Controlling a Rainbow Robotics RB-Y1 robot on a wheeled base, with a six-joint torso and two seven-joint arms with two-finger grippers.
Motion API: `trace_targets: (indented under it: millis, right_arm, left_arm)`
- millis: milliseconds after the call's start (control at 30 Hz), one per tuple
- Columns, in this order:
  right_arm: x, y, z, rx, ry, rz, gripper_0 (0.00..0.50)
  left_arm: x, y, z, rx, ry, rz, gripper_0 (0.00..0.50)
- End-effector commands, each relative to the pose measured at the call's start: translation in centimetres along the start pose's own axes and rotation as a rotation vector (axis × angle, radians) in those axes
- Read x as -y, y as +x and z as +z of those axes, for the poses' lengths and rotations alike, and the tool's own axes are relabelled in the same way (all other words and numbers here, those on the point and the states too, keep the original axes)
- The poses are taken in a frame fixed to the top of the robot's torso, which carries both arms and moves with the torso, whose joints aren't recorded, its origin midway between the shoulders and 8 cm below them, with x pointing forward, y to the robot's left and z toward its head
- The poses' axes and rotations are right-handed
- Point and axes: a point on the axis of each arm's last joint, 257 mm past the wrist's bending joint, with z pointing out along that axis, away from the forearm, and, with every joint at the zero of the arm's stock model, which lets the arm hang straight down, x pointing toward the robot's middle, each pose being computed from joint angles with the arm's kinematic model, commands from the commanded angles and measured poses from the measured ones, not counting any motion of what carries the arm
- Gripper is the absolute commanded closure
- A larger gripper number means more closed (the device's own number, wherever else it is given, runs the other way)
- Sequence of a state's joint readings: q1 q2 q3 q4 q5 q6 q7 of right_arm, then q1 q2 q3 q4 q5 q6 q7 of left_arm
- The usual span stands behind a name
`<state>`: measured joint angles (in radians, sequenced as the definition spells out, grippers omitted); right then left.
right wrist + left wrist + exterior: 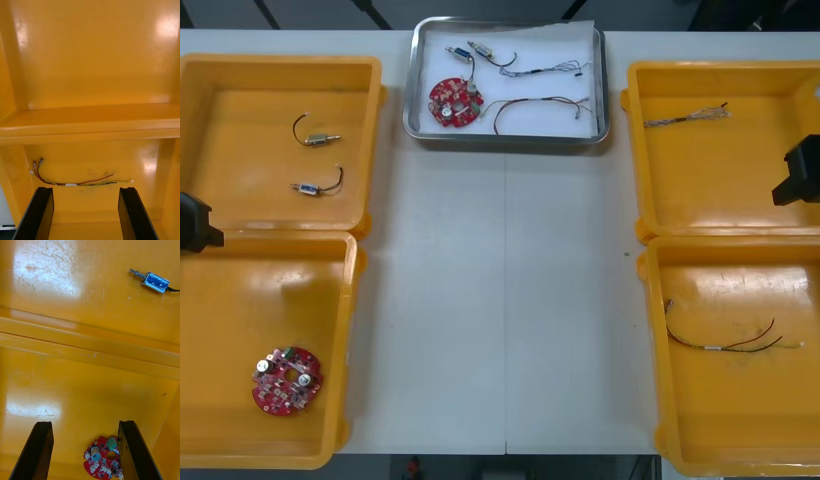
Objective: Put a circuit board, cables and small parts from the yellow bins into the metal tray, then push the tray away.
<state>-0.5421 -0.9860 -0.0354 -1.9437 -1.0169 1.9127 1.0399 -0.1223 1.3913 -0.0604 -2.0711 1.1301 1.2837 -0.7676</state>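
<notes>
From above: left pincer (195, 222) at the desk's (510, 300) left edge, over the seam between the 2 left yellow bins (280, 62); right pincer (800, 172) at the right edge, over the far right bin (700, 180); opening of either not readable from here. At the desk's far side, a shiny metal tray (412, 90), white inside, carrying a round red circuit board (456, 101), small metal parts (480, 50) and thin cables (545, 103).

Through the left wrist: black fingers (39, 453) wide apart, gripping nothing, above glossy, scuffed plastic; a second red board (105, 461), studded with pale components, just beside 1 finger; beyond the 2 bin rims, a shiny bluish metal part (153, 281) with a coiled spring at 1 end.

Through the right wrist: own fingers (133, 213) likewise spread and empty; just past the tips, a twisted red and yellow cable (75, 182), gently curved, flat on the bin floor
</notes>
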Motion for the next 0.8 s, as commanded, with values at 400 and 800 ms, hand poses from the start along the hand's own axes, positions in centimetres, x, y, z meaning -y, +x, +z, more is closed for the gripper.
trace_targets:
  millis: [400,800]
  right_arm:
    - [2.1,3.5,0.3,-0.016,0.039,0.035,0.000]
    - [2.2,3.8,0.6,-0.023,0.041,0.033,0.000]
  left_arm:
    - [-0.3,-1.3,-1.0,0.035,-0.008,0.074,0.000]
    - [-0.3,-1.3,-1.0,0.035,-0.008,0.074,0.000]
